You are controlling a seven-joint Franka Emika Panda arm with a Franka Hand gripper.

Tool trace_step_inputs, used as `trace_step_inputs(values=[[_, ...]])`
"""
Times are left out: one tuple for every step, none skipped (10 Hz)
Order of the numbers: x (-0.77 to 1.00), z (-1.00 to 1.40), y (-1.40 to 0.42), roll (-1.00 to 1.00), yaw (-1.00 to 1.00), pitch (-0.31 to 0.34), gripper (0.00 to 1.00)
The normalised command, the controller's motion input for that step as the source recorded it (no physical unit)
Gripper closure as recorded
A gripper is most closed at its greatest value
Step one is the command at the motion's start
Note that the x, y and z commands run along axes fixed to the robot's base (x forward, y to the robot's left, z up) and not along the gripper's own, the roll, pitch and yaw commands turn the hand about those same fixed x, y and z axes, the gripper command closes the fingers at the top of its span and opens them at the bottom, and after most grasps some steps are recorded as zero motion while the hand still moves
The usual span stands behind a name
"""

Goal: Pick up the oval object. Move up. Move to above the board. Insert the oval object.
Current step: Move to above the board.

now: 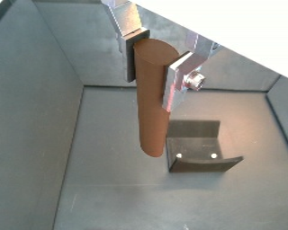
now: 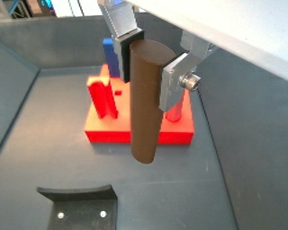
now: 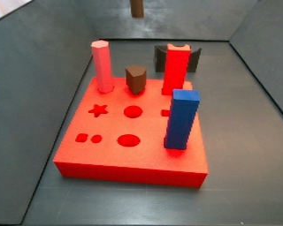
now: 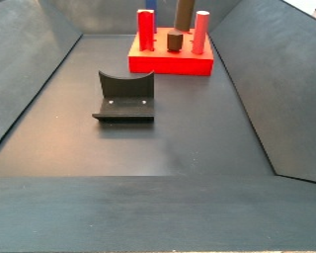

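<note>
Gripper (image 1: 157, 63) up in the air, jaws clamped narrow on the oval object (image 1: 150, 103), the tall dark brown peg. Silver fingers (image 1: 180, 79) pressed flat against the peg's upper part on two opposite sides, same story in both wrist views (image 2: 154, 65). Peg (image 2: 148, 108) hanging straight down from the grip, rounded bottom end free, touching nothing below.

In a wrist view, the board (image 2: 140, 130) sitting on the floor under and behind the peg's lower end, bright red. A red post (image 2: 102, 97) and a blue block (image 2: 112, 59) sticking up out of it. Peg tip hovering near the board's front edge there, but can't tell from that angle whether it's really over the board or short of it.

Fixture (image 1: 202, 147) on the floor too, dark bracket on its plate, well apart from the board (image 4: 173, 61) in a side view, fixture (image 4: 123, 97) closer to that camera.

Side view of the board (image 3: 135, 137): only the peg's bottom tip (image 3: 135, 8) poking in at the top edge, well above everything. Pink post (image 3: 102, 66), short brown stub (image 3: 135, 79), red post (image 3: 177, 68) and blue block (image 3: 183, 119) all standing in the board, star and round holes still open. Gripper itself out of frame in both side views.
</note>
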Motion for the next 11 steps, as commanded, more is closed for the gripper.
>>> trace_step_inputs(values=[[0.01, 0.31, -0.02, -0.07, 0.02, 0.093, 1.00], [0.11, 0.05, -1.00, 0.10, 1.00, 0.159, 1.00], [0.12, 0.04, -1.00, 0.10, 1.00, 0.155, 1.00], [0.13, 0.04, -1.00, 0.12, 1.00, 0.170, 1.00], [0.14, 0.04, -1.00, 0.11, 1.00, 0.188, 1.00], [0.16, 0.04, -1.00, 0.12, 1.00, 0.218, 1.00], [0.17, 0.05, -1.00, 0.12, 1.00, 0.243, 1.00], [0.20, 0.05, -1.00, 0.14, 1.00, 0.278, 1.00], [0.22, 0.05, -1.00, 0.15, 1.00, 0.299, 1.00], [0.19, 0.04, -0.65, 0.19, 0.89, 0.328, 1.00], [0.16, 0.04, -0.50, 0.18, 0.73, 0.293, 1.00]])
